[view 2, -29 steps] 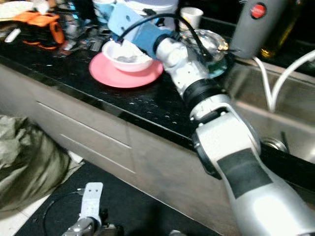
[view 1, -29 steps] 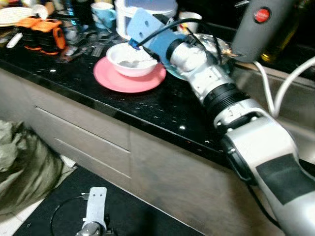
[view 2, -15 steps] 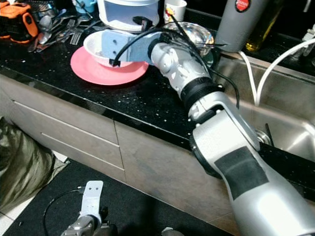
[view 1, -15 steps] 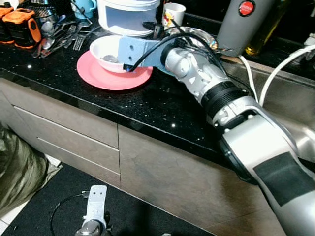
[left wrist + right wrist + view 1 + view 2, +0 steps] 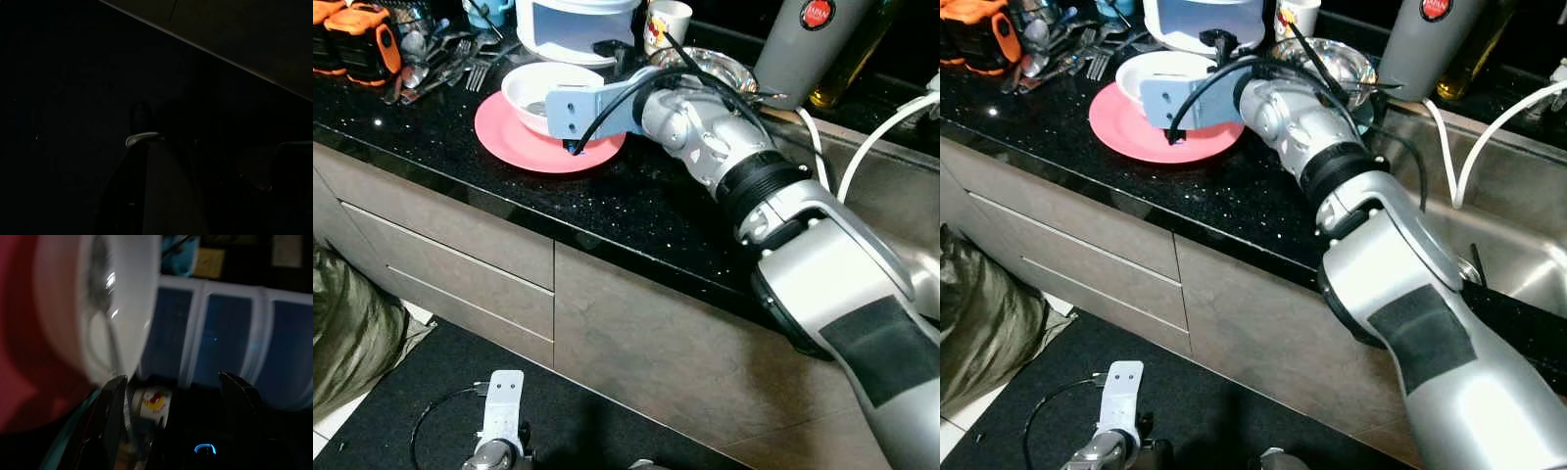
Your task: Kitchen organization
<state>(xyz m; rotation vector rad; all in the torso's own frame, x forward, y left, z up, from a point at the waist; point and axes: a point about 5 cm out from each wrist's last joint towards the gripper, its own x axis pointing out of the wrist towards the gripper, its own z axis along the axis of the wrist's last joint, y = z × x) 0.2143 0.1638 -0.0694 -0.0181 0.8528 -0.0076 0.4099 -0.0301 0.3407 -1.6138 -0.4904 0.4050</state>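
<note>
hanging idle low by the floor, the left hand (image 5: 499, 441) is too dark to tell open from closed. the right hand (image 5: 171, 382) reaches across the black table (image 5: 636, 211), fingers (image 5: 115, 396) spread open beside the white bowl (image 5: 543, 88) on the pink plate (image 5: 509, 142); forks (image 5: 470, 69) lie beyond.

white bowl (image 5: 540, 86) on pink plate (image 5: 514, 145), speckled black counter (image 5: 636, 211)
</note>
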